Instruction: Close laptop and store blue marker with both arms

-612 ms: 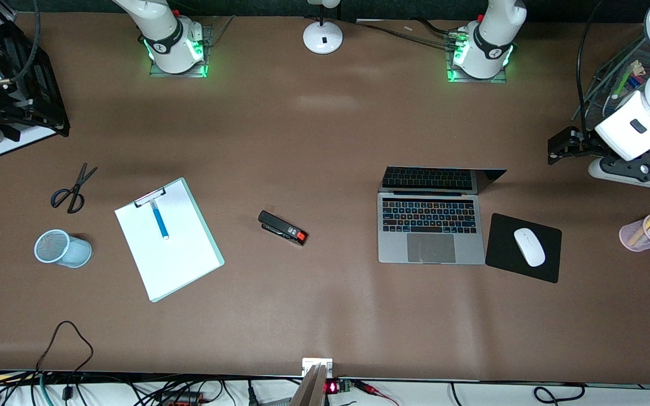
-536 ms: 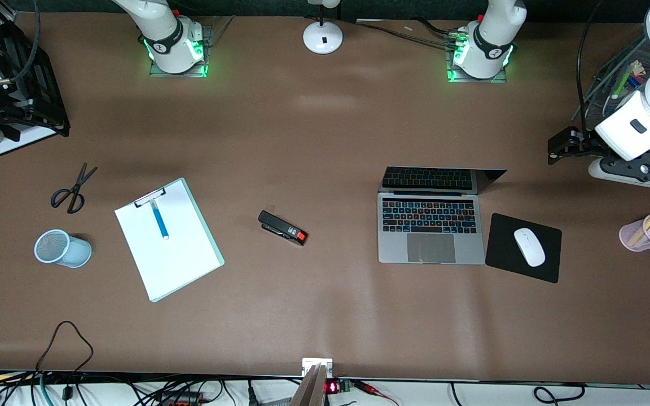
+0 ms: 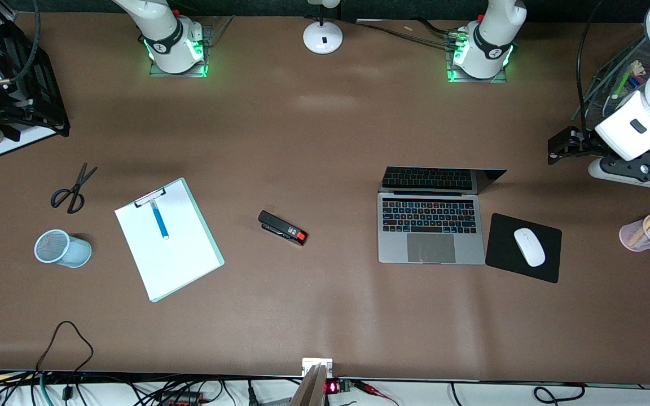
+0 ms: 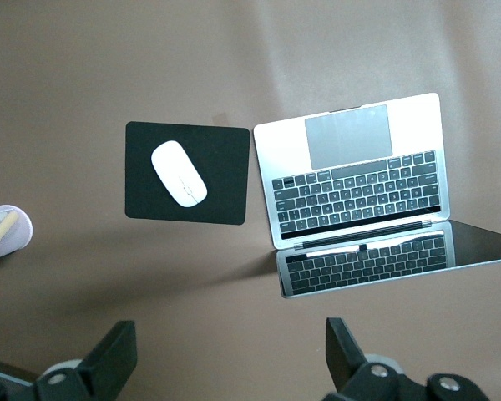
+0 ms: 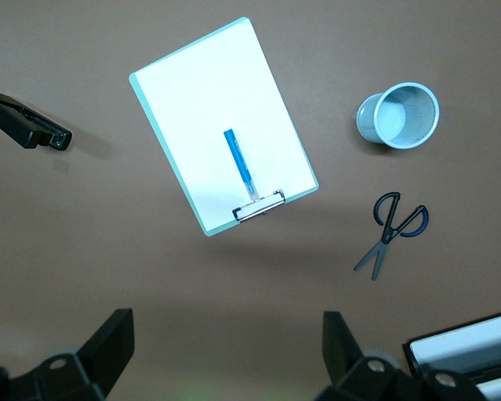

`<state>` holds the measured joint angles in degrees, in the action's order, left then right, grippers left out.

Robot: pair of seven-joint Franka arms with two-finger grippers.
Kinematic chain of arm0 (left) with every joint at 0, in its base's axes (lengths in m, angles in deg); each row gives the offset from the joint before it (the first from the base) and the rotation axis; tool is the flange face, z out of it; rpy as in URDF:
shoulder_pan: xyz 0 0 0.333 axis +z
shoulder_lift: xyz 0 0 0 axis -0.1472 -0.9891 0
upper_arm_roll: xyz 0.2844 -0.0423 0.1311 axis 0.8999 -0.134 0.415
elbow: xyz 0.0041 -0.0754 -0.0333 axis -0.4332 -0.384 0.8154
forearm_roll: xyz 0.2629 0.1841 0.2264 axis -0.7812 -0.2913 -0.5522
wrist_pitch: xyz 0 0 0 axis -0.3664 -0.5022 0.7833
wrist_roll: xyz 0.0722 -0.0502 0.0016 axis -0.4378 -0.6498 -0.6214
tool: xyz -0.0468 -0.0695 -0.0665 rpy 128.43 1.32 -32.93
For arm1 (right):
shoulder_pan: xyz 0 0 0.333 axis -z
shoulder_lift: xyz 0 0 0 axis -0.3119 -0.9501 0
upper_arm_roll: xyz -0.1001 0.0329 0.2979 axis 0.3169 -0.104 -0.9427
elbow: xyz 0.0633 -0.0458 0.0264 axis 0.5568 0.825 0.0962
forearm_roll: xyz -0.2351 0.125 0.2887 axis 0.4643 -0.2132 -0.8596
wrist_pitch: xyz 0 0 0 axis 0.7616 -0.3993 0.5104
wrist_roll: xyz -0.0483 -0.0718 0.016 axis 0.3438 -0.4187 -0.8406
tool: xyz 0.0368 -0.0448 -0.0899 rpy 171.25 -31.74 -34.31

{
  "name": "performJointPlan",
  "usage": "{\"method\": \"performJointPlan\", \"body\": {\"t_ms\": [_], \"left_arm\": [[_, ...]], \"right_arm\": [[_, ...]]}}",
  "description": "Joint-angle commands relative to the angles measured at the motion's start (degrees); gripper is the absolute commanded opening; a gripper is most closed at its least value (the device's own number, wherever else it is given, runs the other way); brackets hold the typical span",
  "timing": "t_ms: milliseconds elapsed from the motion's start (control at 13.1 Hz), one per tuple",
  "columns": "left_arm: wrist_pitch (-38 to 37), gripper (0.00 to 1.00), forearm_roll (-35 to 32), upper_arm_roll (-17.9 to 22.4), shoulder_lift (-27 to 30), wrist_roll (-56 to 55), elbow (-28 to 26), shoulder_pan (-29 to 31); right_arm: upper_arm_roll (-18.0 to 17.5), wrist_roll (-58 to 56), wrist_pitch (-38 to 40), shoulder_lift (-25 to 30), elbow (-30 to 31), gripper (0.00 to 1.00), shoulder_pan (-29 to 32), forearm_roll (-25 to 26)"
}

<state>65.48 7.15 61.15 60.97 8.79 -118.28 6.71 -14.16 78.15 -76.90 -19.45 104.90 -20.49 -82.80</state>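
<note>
The laptop [image 3: 431,248] lies open toward the left arm's end of the table, keys lit, its lid [image 3: 438,179] raised; it also shows in the left wrist view [image 4: 355,171]. The blue marker [image 3: 159,220] lies on a white clipboard [image 3: 178,259] toward the right arm's end, also in the right wrist view [image 5: 240,164]. My left gripper [image 4: 230,334] is open and empty, high over bare table beside the laptop's lid; it shows at the front view's edge [image 3: 567,145]. My right gripper [image 5: 227,326] is open and empty, high over bare table beside the clipboard's clip end.
A light-blue mesh cup [image 3: 62,248] and scissors [image 3: 71,189] lie beside the clipboard. A black stapler [image 3: 282,228] is mid-table. A white mouse [image 3: 529,247] sits on a black pad [image 3: 548,268] beside the laptop. A pink pen cup [image 3: 635,239] and a black tray [image 3: 26,84] stand at the table's ends.
</note>
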Motion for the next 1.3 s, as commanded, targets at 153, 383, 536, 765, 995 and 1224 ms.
{"method": "performJointPlan", "body": {"t_ms": [153, 383, 536, 765, 995, 1224], "left_arm": [[-1.16, 1.0, 0.4, -0.04, -2.07, 0.29, 1.29, 0.35], [-1.17, 1.0, 0.23, -0.04, -2.87, 0.65, 1.46, 0.18], [-1.08, 1.0, -0.04, -0.04, -3.13, 0.91, 1.55, 0.09], [-0.99, 1.0, -0.13, -0.04, -4.27, 0.91, 1.73, -0.17], [-0.9, 0.65, 0.31, -0.04, -6.28, 0.39, 2.86, -0.52], [-4.84, 0.06, 0.84, -0.12, -9.97, 0.12, 9.44, -0.61]], "right_arm": [[-0.58, 0.1, -4.89, -6.88, 0.25, 1.0, -0.93, -0.08], [-0.66, 0.01, -16.2, -10.05, 7.26, 1.0, -1.81, 0.1], [-0.58, -4.0, -25.17, -12.5, 11.67, 1.0, -2.78, 0.27], [-0.58, -14.8, -33.36, -19.0, 11.86, 1.0, -2.52, 0.27], [-0.66, -17.82, -38.73, -24.37, 11.95, 1.0, -2.69, 0.27], [-0.75, -22.12, -41.55, -27.98, 11.51, 0.91, -2.78, 0.27]]}}
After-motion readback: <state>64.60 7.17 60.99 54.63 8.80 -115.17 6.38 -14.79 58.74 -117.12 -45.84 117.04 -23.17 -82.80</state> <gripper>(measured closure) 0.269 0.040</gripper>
